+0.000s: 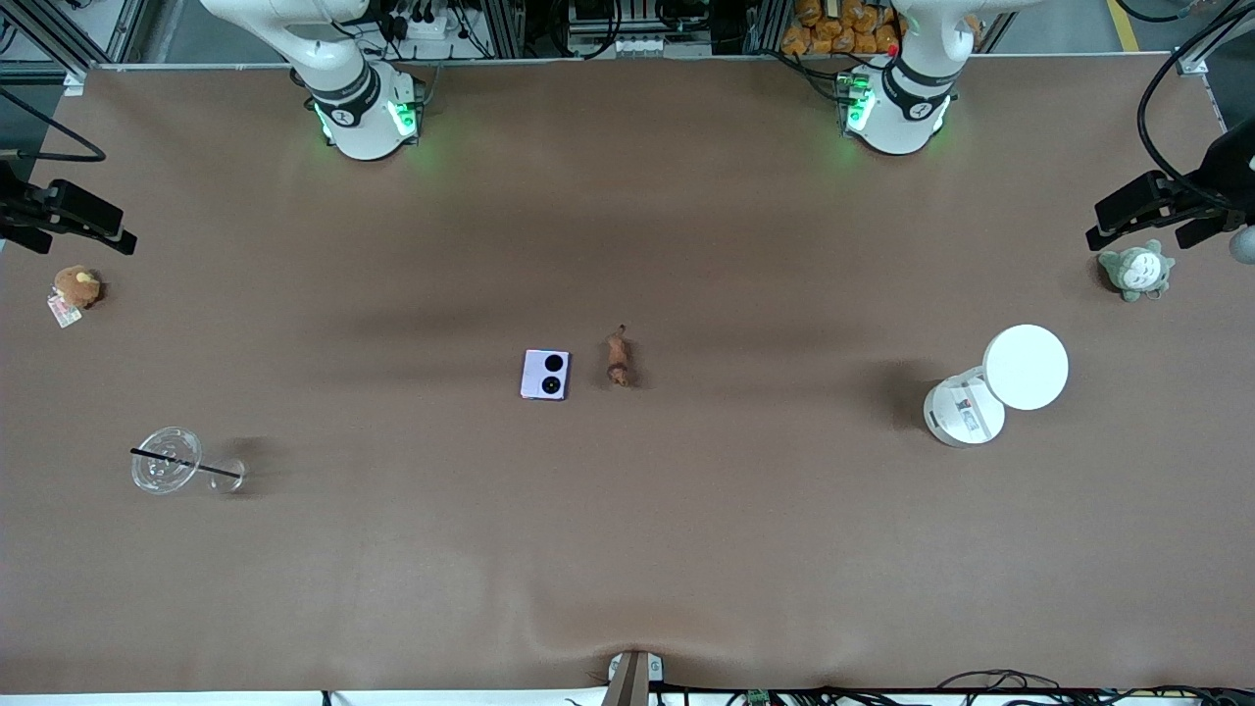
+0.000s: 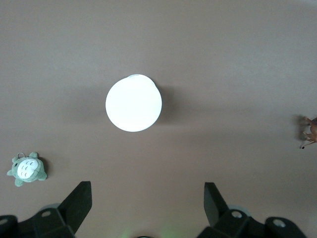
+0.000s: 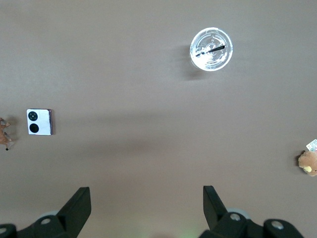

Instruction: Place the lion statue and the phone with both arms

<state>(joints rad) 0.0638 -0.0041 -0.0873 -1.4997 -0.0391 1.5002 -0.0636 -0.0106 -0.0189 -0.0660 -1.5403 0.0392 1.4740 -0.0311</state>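
The pale lavender phone (image 1: 545,375) lies flat at the middle of the table, its two black lenses up. The small reddish-brown lion statue (image 1: 618,358) lies just beside it, toward the left arm's end. Both arms are drawn up by their bases, and their hands are at the edges of the front view. My left gripper (image 2: 147,198) is open and empty high over the table; the lion (image 2: 309,133) shows at the edge of the left wrist view. My right gripper (image 3: 147,201) is open and empty high over the table; its wrist view shows the phone (image 3: 39,122) and the lion (image 3: 5,134).
A white round-topped container (image 1: 990,387) stands toward the left arm's end, with a grey-green plush (image 1: 1135,270) near that edge. A clear cup with a black straw (image 1: 169,461) and a brown tagged plush (image 1: 75,289) are toward the right arm's end. My black grippers hang at both ends.
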